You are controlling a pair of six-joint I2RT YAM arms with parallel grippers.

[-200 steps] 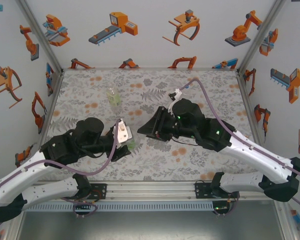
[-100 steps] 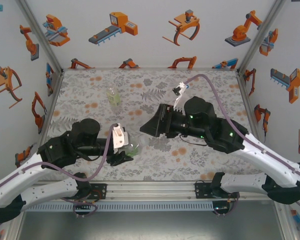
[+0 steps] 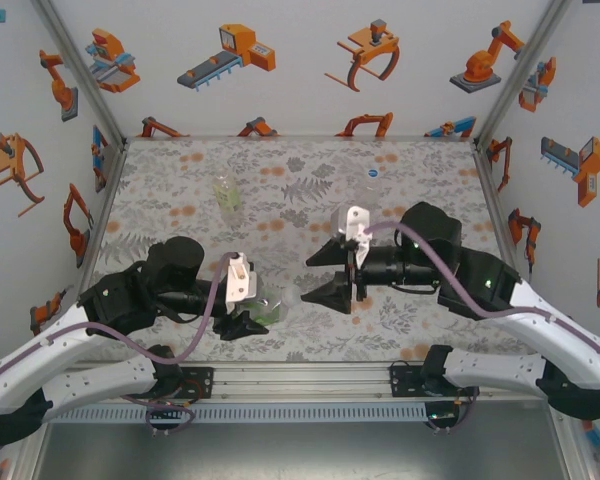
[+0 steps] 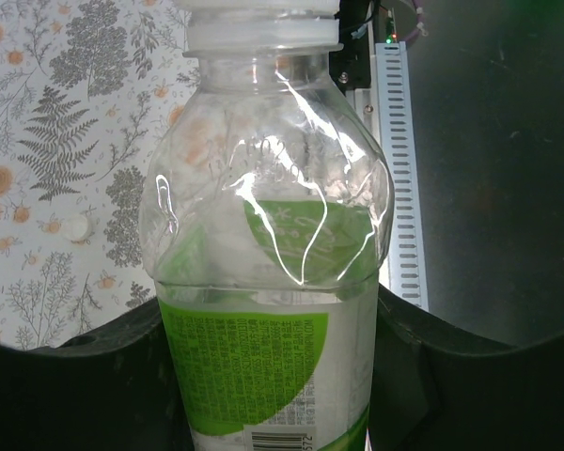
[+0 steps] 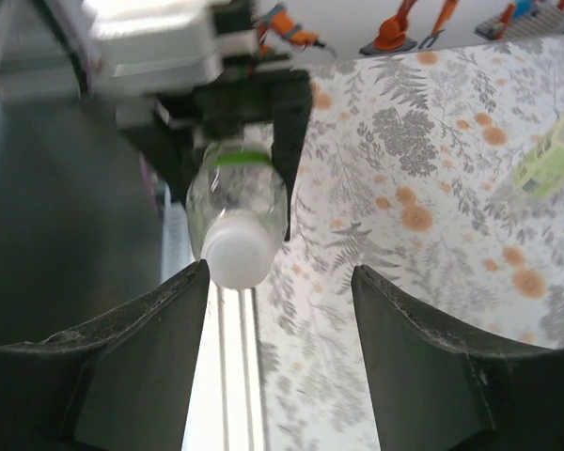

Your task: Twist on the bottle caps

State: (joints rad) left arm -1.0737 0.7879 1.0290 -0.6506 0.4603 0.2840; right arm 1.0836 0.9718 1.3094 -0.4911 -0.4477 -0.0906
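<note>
A green-labelled bottle (image 4: pixel 263 282) is being held clamped in the left pincer (image 3: pixel 252 316), near the worktop's (image 3: pixel 180 190) front edge. Its white cap (image 5: pixel 237 258) is being faced by the right pincer (image 3: pixel 326 275), jaws apart. Likely step: tightening; next, closing on the cap and twisting.

The table top (image 3: pixel 180 170), covered in a pale cloth printed with grey ferns and orange flowers, carries a small clear plastic bottle with a yellowish-green label (image 3: pixel 226 192) standing near the far edge, left of middle. A colourless clear plastic bottle (image 3: pixel 373 178) stands toward the far right corner, and a tiny pale round cap (image 4: pixel 75 227) lies loose.
</note>
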